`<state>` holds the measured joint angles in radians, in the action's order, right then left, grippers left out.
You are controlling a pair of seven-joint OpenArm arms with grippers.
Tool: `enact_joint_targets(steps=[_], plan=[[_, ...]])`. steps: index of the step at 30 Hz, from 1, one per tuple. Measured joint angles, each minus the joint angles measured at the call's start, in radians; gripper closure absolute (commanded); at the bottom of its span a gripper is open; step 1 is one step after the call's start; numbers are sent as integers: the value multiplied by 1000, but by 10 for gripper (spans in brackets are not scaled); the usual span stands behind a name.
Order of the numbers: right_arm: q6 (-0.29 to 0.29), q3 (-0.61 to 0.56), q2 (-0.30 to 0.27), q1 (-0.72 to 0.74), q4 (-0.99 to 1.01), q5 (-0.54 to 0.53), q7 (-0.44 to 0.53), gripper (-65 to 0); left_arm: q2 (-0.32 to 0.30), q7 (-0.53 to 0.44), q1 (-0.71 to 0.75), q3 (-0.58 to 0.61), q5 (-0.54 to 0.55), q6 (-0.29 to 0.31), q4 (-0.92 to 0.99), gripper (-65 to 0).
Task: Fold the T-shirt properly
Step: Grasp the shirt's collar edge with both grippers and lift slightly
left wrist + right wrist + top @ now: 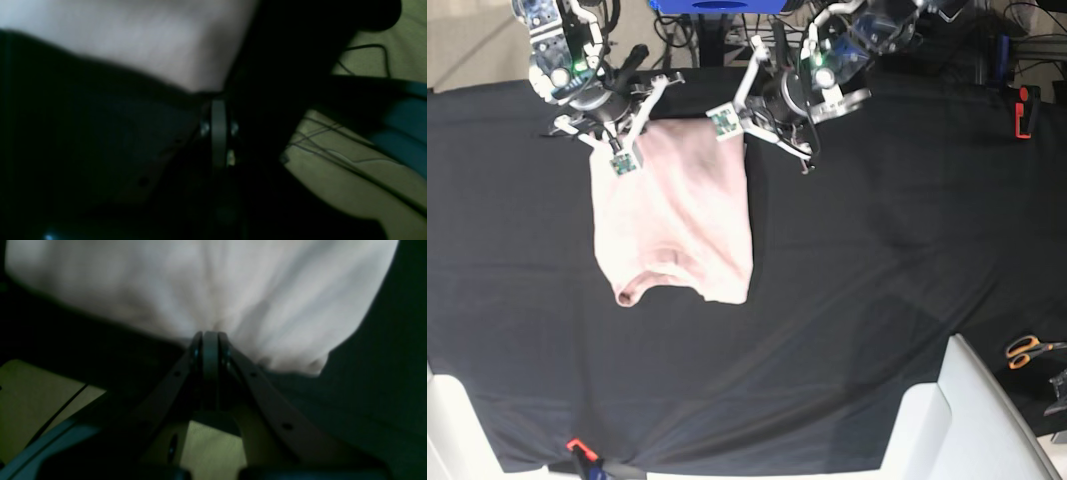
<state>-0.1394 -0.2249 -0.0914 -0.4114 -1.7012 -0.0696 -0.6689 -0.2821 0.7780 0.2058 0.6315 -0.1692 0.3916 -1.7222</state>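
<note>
The pale pink T-shirt [677, 220] lies on the black table cloth [877, 250], folded into a rough rectangle with its collar end toward the front. My right gripper [623, 152] sits at its far left corner. In the right wrist view that gripper [210, 335] is shut on the T-shirt [200, 283], and creases fan out from the tips. My left gripper [727, 124] is at the far right corner. In the left wrist view it [218, 100] is shut on the edge of the T-shirt [133, 43].
Orange-handled scissors [1027, 350] lie at the right edge. A red tool [1024, 110] stands at the far right. A white panel [957, 420] slants across the near right corner. A small orange clip [577, 445] sits at the front edge.
</note>
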Motion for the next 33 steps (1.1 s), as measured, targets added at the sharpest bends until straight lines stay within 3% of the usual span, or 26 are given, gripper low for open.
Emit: enact_joint_targets(steps=[4, 11, 14, 16, 24, 33], plan=[[0, -2, -4, 27, -47, 3, 17, 0, 56, -10, -26, -4, -13, -3, -66, 0], [0, -2, -5, 29, -56, 3, 11, 0, 148, -11, -70, 3, -6, -19, 58, 0], [4, -2, -6, 10, -106, 9, 11, 0, 144, -11, -90, 2, -12, -92, 105, 0], [-4, -3, -24, 0, -143, -4, 11, 0, 134, -12, -92, -2, -11, -102, 122, 0], [0, -1, -38, -2, -165, 1, 12, 0, 80, -137, -39, 0, -14, -116, 207, 0], [0, 0, -38, -2, -164, 3, 11, 0, 19, -79, 0, -2, -11, -101, 59, 0]])
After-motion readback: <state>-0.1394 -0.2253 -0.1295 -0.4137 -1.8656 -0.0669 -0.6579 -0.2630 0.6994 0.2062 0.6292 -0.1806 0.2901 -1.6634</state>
